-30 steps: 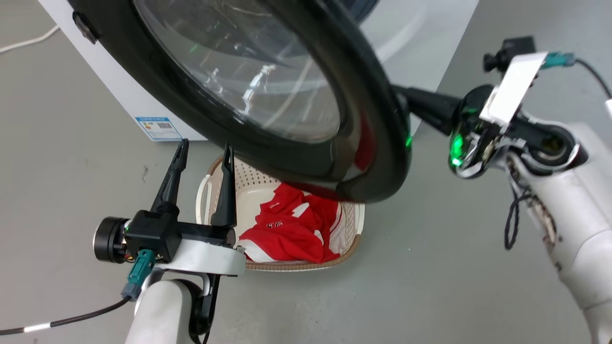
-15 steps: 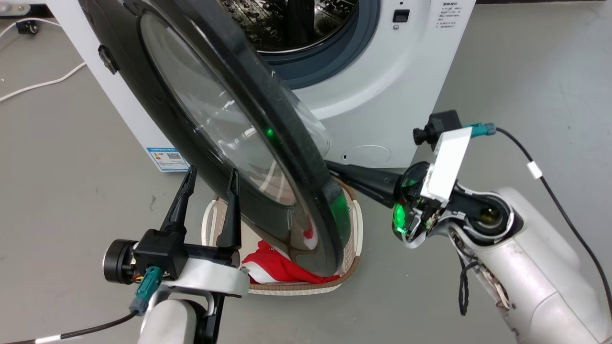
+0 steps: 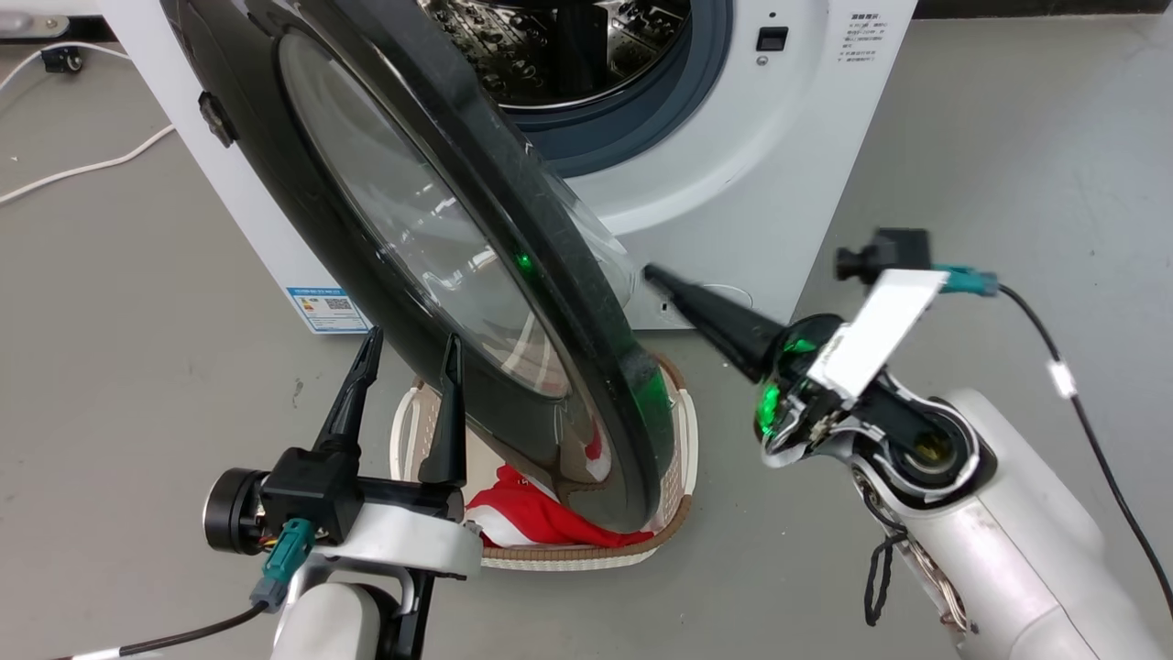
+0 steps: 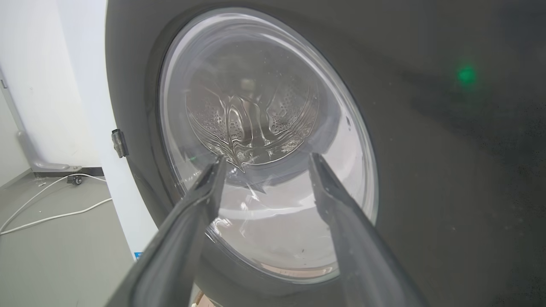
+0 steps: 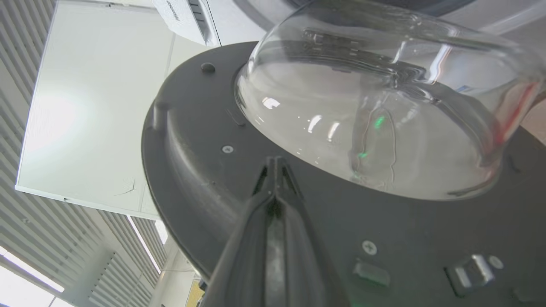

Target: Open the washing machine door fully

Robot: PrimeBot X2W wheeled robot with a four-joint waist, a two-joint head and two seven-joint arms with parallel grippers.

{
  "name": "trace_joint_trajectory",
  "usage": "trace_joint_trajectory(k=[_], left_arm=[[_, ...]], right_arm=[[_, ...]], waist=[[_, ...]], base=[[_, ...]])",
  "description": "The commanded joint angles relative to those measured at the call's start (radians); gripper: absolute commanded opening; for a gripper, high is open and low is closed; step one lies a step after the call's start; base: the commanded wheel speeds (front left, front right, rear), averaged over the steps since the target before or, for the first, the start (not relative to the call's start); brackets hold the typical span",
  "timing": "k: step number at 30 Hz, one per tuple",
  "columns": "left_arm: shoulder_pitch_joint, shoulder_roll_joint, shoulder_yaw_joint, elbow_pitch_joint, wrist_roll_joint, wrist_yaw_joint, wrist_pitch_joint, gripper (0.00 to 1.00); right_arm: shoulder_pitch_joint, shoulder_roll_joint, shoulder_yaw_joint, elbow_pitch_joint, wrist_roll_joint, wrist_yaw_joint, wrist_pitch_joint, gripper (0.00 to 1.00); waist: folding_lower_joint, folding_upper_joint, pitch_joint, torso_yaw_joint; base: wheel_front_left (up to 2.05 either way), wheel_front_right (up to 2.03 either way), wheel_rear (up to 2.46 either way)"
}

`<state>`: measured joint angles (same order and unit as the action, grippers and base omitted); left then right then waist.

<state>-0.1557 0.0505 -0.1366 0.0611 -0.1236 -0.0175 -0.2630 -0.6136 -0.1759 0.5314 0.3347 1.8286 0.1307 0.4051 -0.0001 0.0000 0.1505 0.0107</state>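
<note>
The washing machine door [image 3: 403, 229], a black rim around clear glass, stands swung out from the white washing machine [image 3: 788, 165], with the steel drum [image 3: 568, 46] exposed behind it. My left gripper [image 3: 410, 353] is open at the lower left, its fingers pointing up at the door's outer face [image 4: 426, 170] with nothing between them. My right gripper [image 3: 652, 272] is shut and empty, and its tip points up-left at the door's inner side. In the right wrist view the tip of that gripper [image 5: 276, 160] lies close against the grey inner rim [image 5: 204, 170], just below the glass bowl [image 5: 384, 128].
A cream laundry basket [image 3: 683, 440] holding a red garment [image 3: 531, 518] sits on the grey floor under the door's lower edge. A white cable [image 3: 82, 170] runs along the floor at the far left. A blue label [image 3: 325, 307] marks the machine's lower left corner.
The head view shifted, bringing the drum into sight. The door stands further out from the machine front. My right gripper's tip has risen from behind the door's lower edge. The left gripper held its place.
</note>
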Motion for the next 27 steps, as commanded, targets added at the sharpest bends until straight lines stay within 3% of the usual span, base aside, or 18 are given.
trace_joint_trajectory(k=[1, 6, 15, 16, 17, 19, 27], left_arm=[[0.007, -0.001, 0.006, 0.003, -0.003, 0.003, -0.003, 1.0], [0.012, 0.0, 0.017, 0.005, 0.001, 0.004, -0.002, 1.0], [0.028, -0.001, 0.033, 0.011, 0.004, 0.005, -0.003, 1.0], [0.029, 0.0, 0.035, 0.012, 0.005, 0.005, -0.003, 1.0], [0.032, -0.001, 0.035, 0.012, 0.005, 0.004, -0.003, 1.0], [0.035, -0.001, 0.037, 0.013, 0.005, 0.004, -0.003, 1.0], [0.051, -0.001, 0.047, 0.014, 0.003, 0.009, -0.003, 1.0]], right_arm=[[0.066, -0.005, -0.089, -0.065, -0.074, 0.0, -0.174, 0.0], [0.147, -0.037, -0.2, -0.126, -0.116, 0.0, -0.328, 0.0], [0.351, -0.088, -0.341, -0.218, -0.154, 0.0, -0.496, 0.0], [0.372, -0.094, -0.348, -0.22, -0.169, 0.0, -0.514, 0.08], [0.394, -0.095, -0.352, -0.222, -0.175, 0.0, -0.53, 0.34], [0.434, -0.098, -0.358, -0.222, -0.205, 0.0, -0.567, 1.0], [0.5, -0.074, -0.374, -0.168, -0.435, 0.0, -0.663, 1.0]], waist=[[0.0001, 0.0, -0.002, -0.004], [0.0001, 0.0, -0.012, -0.01], [0.0001, 0.0, -0.039, -0.018], [0.0001, 0.0, -0.041, -0.018], [0.0001, 0.0, -0.043, -0.018], [0.0001, 0.0, -0.045, -0.017], [0.0001, 0.0, -0.056, -0.02]], base=[[0.0, 0.0, 0.0], [0.0, 0.0, 0.0], [0.0, 0.0, 0.0], [0.0, 0.0, 0.0], [0.0, 0.0, 0.0], [0.0, 0.0, 0.0], [0.0, 0.0, 0.0]])
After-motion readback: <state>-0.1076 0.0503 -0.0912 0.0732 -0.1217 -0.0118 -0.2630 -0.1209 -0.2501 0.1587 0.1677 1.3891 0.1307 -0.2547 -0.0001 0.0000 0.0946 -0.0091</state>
